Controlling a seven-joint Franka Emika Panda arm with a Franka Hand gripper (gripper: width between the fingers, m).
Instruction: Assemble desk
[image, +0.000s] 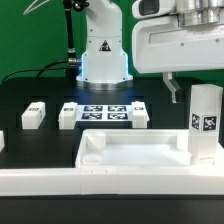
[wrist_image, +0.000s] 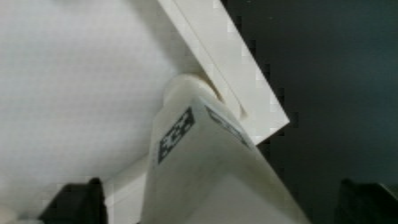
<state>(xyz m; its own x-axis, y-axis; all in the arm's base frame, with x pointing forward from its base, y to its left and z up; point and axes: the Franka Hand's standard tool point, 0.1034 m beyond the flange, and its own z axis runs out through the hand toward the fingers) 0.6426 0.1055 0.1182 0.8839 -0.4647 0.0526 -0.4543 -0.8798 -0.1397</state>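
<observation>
Black table (image: 30, 95), green backdrop. Desk panel (image: 130, 155) flat at front, long axis along exterior view's left-right. Leg (image: 205, 122) upright on panel's exterior-right corner, long axis vertical. Gripper (wrist_image: 217, 205) jaws spread wide, straddling leg, not touching.

Wrist view blurry: tag (wrist_image: 176, 135) on upright leg (wrist_image: 205, 170) unreadable, claw fingertips (wrist_image: 71, 203) clipped by frame edge. Exterior view: second leg (image: 2, 141) cut off at its left edge.

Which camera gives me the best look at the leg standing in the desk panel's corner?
Exterior view: the whole leg stands upright at a corner of the panel, on that view's right, tag facing the camera. The wrist view shows only a close, cropped part of it.
</observation>
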